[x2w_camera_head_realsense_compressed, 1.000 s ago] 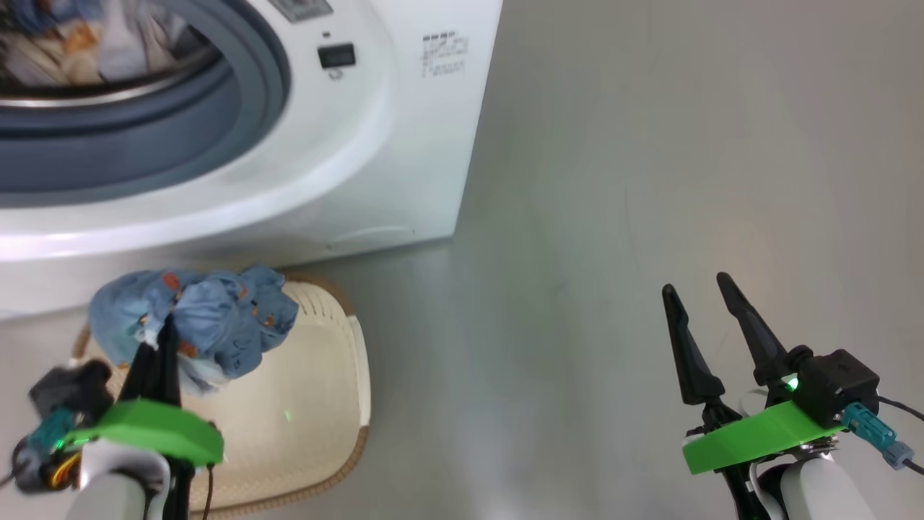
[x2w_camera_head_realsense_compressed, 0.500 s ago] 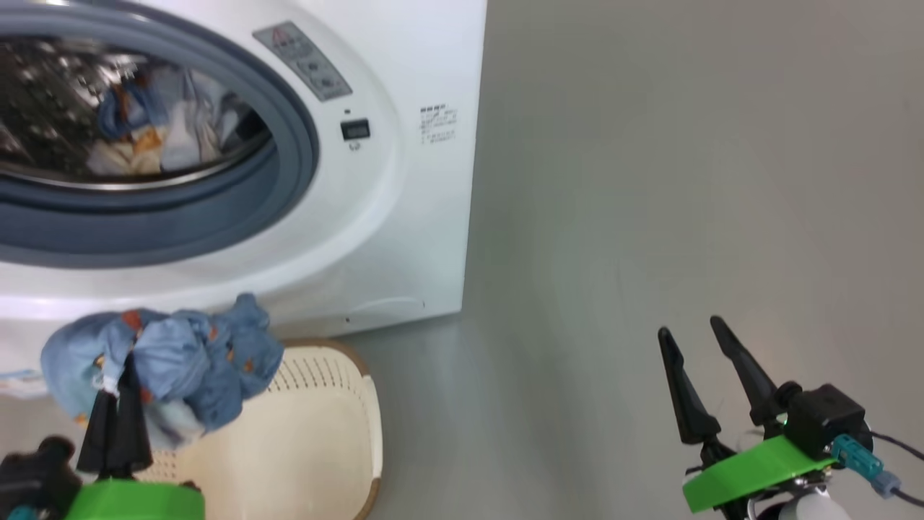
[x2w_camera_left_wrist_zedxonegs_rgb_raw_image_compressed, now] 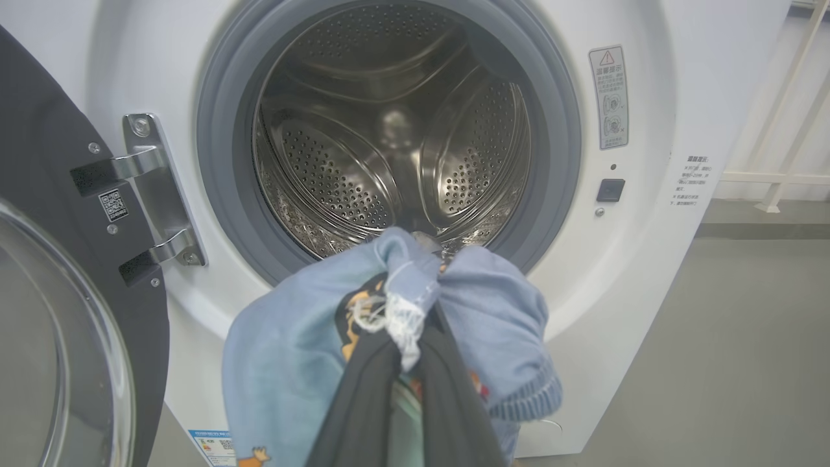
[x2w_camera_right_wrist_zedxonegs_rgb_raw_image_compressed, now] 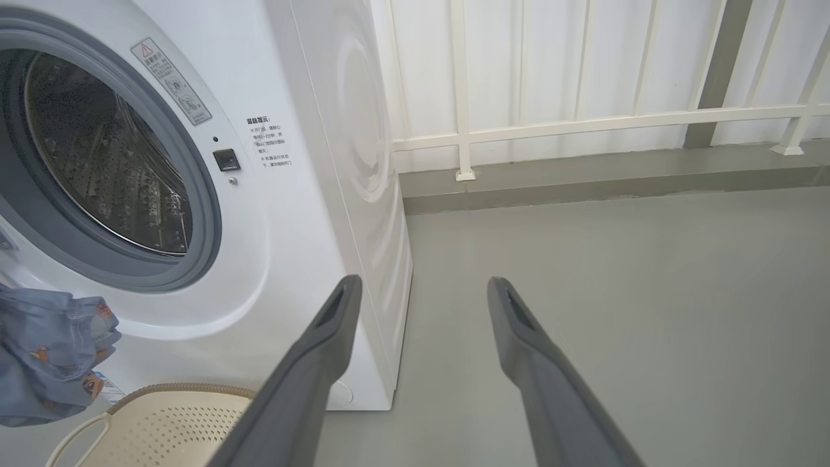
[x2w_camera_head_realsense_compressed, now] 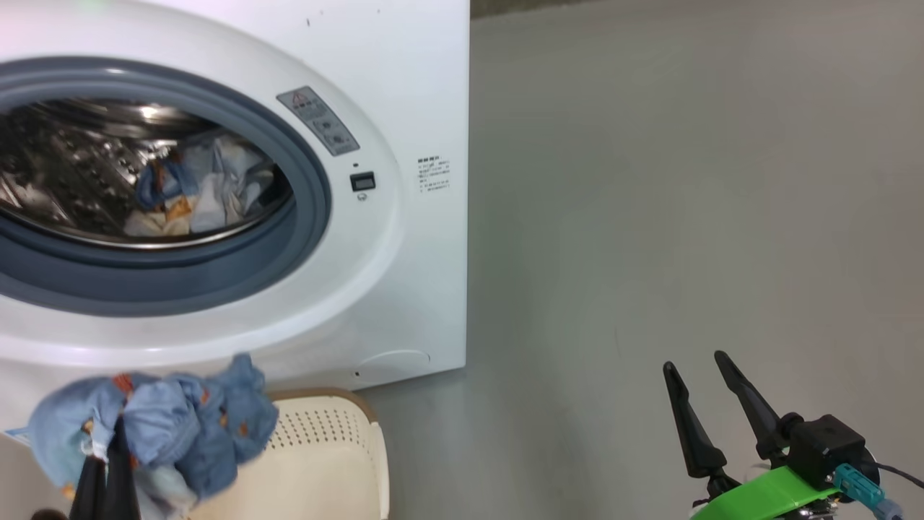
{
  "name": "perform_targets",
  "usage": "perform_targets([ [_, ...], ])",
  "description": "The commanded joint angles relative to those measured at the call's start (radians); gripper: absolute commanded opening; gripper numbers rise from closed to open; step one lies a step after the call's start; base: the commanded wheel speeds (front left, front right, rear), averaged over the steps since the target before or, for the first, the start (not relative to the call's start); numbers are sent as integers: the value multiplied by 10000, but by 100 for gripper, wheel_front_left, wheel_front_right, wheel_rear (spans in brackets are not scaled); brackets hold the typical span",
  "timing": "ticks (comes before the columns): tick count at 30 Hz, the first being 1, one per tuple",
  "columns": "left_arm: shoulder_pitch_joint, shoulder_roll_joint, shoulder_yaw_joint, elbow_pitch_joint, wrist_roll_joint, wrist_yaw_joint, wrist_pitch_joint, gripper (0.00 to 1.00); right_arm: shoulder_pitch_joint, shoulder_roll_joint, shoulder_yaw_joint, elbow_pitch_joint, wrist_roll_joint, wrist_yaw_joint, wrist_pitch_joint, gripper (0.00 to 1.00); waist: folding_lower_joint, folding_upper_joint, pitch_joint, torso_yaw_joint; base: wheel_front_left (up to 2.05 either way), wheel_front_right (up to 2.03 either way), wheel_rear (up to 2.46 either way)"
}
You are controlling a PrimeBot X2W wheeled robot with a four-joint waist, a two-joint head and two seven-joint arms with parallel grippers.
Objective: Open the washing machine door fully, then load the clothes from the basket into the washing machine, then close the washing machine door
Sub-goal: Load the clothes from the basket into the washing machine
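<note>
Well, the clothes (x2w_camera_left_wrist_zedxonegs_rgb_raw_image_compressed: 292,350), a blue bundle printed with orange figures, are clamped tight in my left gripper (x2w_camera_left_wrist_zedxonegs_rgb_raw_image_compressed: 408,370), bunched over its fingertips. Just ahead of those fingers gapes the steel drum (x2w_camera_left_wrist_zedxonegs_rgb_raw_image_compressed: 389,130) of the washing machine (x2w_camera_head_realsense_compressed: 404,289), with other garments (x2w_camera_head_realsense_compressed: 195,195) lying inside. The washing machine door (x2w_camera_left_wrist_zedxonegs_rgb_raw_image_compressed: 39,194) stands swung wide to their left. Below the gripper sits the cream basket (x2w_camera_head_realsense_compressed: 325,462). Well off to the right, my right gripper (x2w_camera_head_realsense_compressed: 693,361) hangs over bare floor (x2w_camera_head_realsense_compressed: 650,217), fingers spread, holding nothing.
</note>
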Motion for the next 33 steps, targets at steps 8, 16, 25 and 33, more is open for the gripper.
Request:
perform_targets([
  [8, 380, 37, 257, -523, 72, 135, -64, 0, 226, -150, 207, -376, -74, 16, 4, 100, 0, 0, -448, 161, 0, 0, 0],
  [16, 337, 32, 126, -444, -102, 259, -64, 0, 201, -113, 235, -434, -45, 16, 11, 100, 0, 0, -253, 196, 0, 0, 0],
  [25, -699, 31, 137, 218, 96, -23, -64, 0, -18, -82, 263, -470, -18, 16, 0, 100, 0, 0, 367, 192, 0, 0, 0],
  [33, -2478, 323, 357, 1300, 360, -309, -64, 0, -407, -68, 354, -417, -3, 16, -16, 100, 0, 0, 1091, -85, 0, 0, 0],
])
